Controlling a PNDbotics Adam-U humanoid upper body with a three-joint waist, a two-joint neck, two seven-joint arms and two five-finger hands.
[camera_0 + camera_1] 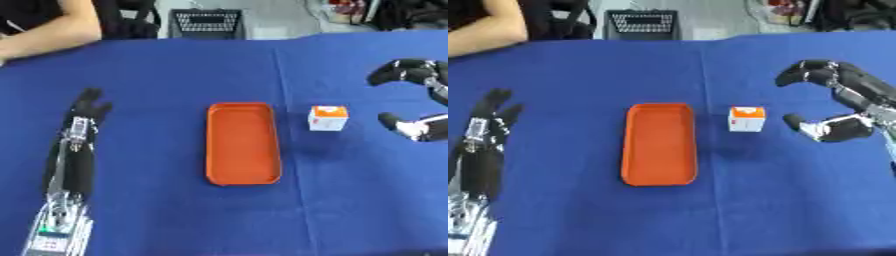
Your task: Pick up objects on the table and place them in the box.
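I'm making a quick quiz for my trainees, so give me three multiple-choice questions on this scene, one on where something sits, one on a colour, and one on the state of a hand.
1. Where does the small carton stand?
A. inside the tray
B. on the cloth between the tray and the right hand
C. beside the left hand

2. What colour is the tray?
A. orange
B. green
C. white

3. How is the right hand set?
A. closed round the carton
B. lying flat on the cloth
C. open, fingers and thumb spread with a gap facing the carton

Answers:
1 B: the carton is on the blue tablecloth, just right of the tray, with the hand further right.
2 A: rim and floor are both orange.
3 C: the fingers arch above and the thumb sits below, apart from the carton. The left hand is held outstretched at the far left.
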